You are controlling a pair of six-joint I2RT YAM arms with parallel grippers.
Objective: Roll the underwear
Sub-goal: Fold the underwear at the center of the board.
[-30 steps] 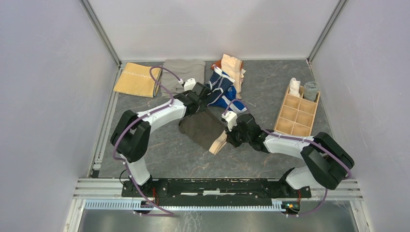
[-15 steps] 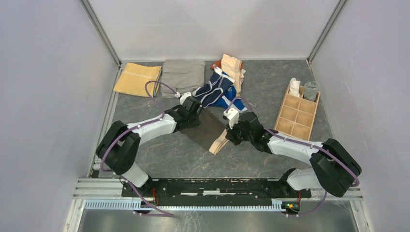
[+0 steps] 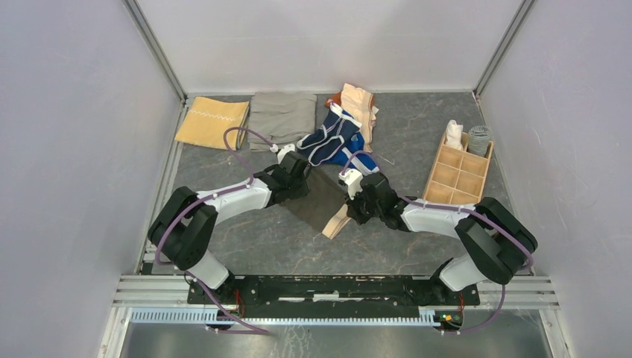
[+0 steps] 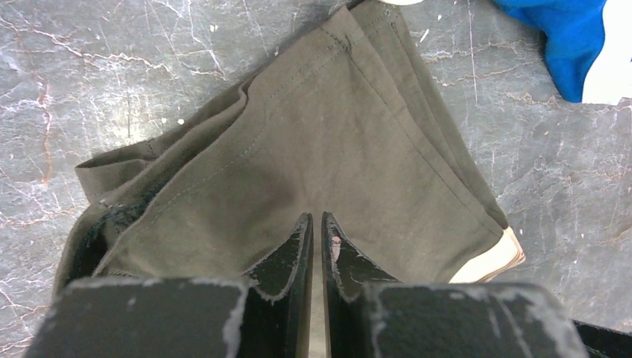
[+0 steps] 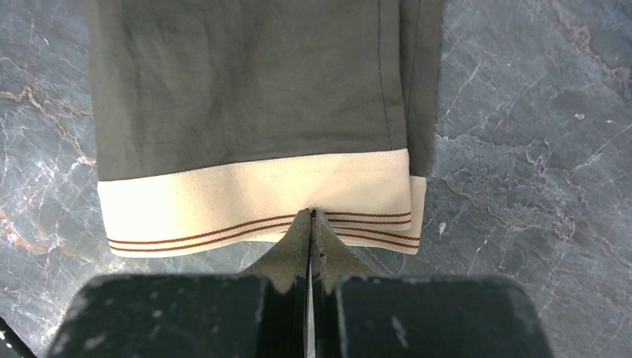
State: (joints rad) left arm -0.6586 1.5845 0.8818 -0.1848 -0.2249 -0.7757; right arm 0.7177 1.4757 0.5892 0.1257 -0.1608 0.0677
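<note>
The dark grey-brown underwear (image 3: 320, 200) lies folded flat near the middle of the table (image 3: 246, 239). Its tan waistband (image 5: 253, 194) is turned toward the near right corner. The two arms work on it from opposite ends, probably so that the cloth is kept tight and straight before the rolling begins.

The right gripper (image 5: 311, 216) is closed completely. Its tips meet exactly on the outer edge of the waistband, and the red stripes bend a little toward them, so I judge that it pinches this edge.

The left gripper (image 4: 313, 224) is at the other end, the one nearer the far left corner. Its jaws are very narrow, with only a thin slit between them, and the tips are over the cloth. It holds no layer there.

No roll is formed yet. The other small pieces (image 3: 339, 134) lie in a heap by the far edge, apart from this one.
</note>
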